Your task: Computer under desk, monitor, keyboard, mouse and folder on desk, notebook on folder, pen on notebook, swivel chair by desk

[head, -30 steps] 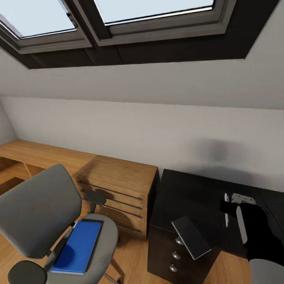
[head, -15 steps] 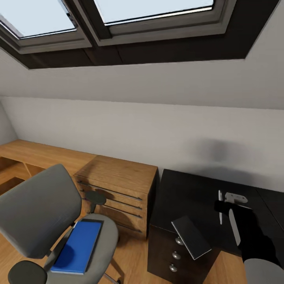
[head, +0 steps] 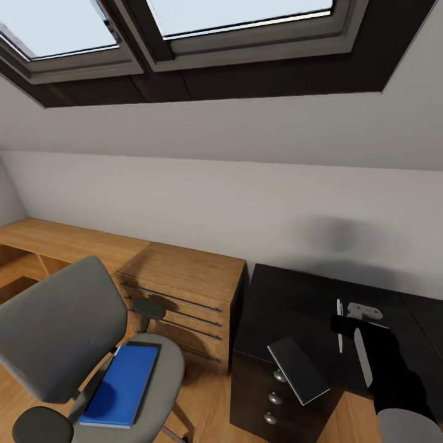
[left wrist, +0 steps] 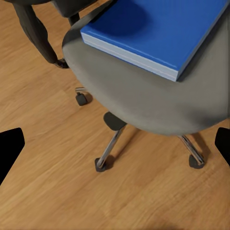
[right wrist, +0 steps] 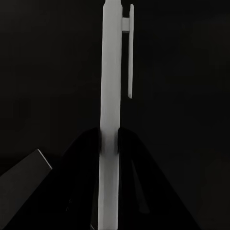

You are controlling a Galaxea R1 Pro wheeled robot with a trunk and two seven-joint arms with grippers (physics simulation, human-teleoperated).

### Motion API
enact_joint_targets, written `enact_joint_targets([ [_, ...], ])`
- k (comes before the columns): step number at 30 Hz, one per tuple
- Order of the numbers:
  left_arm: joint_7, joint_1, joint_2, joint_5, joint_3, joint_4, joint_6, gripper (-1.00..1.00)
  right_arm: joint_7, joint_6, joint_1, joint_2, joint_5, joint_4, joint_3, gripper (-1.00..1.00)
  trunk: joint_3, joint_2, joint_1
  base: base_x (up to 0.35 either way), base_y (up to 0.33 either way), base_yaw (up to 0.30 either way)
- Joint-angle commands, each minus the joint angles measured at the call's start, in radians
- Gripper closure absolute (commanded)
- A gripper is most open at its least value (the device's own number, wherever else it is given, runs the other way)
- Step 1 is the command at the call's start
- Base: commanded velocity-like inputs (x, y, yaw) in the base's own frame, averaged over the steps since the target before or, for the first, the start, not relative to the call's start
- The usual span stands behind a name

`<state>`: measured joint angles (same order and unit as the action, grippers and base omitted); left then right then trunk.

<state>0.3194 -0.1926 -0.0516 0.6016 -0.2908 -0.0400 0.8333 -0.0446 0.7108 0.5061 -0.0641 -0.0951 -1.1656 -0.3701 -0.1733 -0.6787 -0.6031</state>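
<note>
The grey swivel chair (head: 58, 332) stands at the lower left, and the blue folder (head: 122, 384) lies flat on its seat. In the left wrist view the folder (left wrist: 158, 28) and chair seat (left wrist: 143, 100) lie below my open left gripper (left wrist: 115, 146), well clear of both fingers. On the black desk (head: 295, 301) the grey notebook (head: 298, 369) overhangs the front edge above the drawers. Above the desk top my right gripper (head: 343, 326) is shut on the white pen (head: 338, 315). The right wrist view has the pen (right wrist: 109, 72) pinched upright between the fingers of the right gripper (right wrist: 109, 139), with a notebook corner (right wrist: 21, 182) beside them.
A low light-wood cabinet (head: 184, 295) stands between chair and desk, against a long wooden bench (head: 55, 243) along the wall. The sloped ceiling with skylights (head: 203, 24) hangs overhead. The desk's drawer unit has round silver knobs (head: 275, 399). Wood floor (left wrist: 57, 191) lies around the chair's castors.
My right gripper has carried the pen leftward across the desk top, closer to the notebook. The chair, folder and notebook have not moved.
</note>
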Motion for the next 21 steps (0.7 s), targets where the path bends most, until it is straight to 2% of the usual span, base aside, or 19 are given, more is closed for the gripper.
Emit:
enact_joint_targets([
  [1, 0.007, -0.001, -0.001, 0.003, -0.008, 0.000, 0.004, -1.00, -0.004, 0.005, 0.001, 0.000, -0.009, -0.001, -0.001, 1.00, -0.002, -0.001, 0.000, 0.000, 0.000, 0.000],
  [21, 0.007, -0.001, -0.002, 0.002, -0.008, 0.000, 0.010, -1.00, -0.005, 0.004, 0.000, 0.000, -0.009, 0.001, -0.001, 1.00, -0.064, -0.141, -0.077, 0.000, 0.000, 0.000],
])
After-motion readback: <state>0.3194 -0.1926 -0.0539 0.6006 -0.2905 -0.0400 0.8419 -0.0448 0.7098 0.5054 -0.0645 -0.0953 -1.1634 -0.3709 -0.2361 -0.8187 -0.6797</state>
